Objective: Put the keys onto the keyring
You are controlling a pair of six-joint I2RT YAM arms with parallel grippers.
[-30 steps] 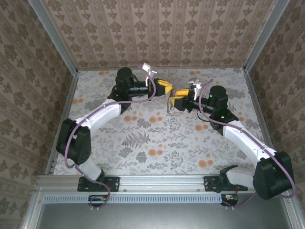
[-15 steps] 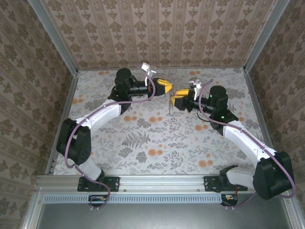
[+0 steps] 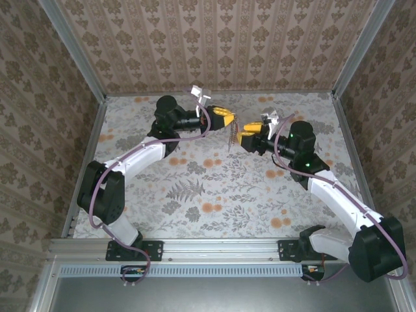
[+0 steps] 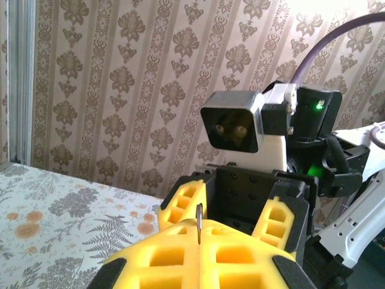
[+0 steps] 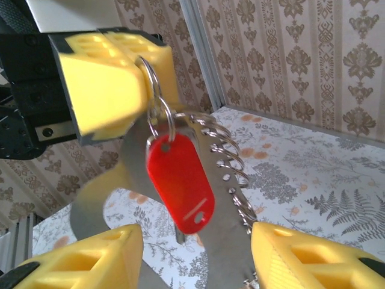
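My left gripper is shut on a thin wire ring, held up above the table. From that ring hang the keys, a bright red tag with a sliver of metal below it, and the keyring, a flat grey oval loop. Several small rings are threaded along the loop's edge. My right gripper faces the left one and stands open. Its yellow fingers flank the lower part of the loop.
The floral tabletop lies below both grippers. Patterned walls with metal corner posts close in the back and both sides. Purple cables run along the arms.
My right wrist has turned and shifted a little, drawing its fingers slightly back from the left gripper, and its jaws have narrowed slightly. The left gripper has kept its grip and place.
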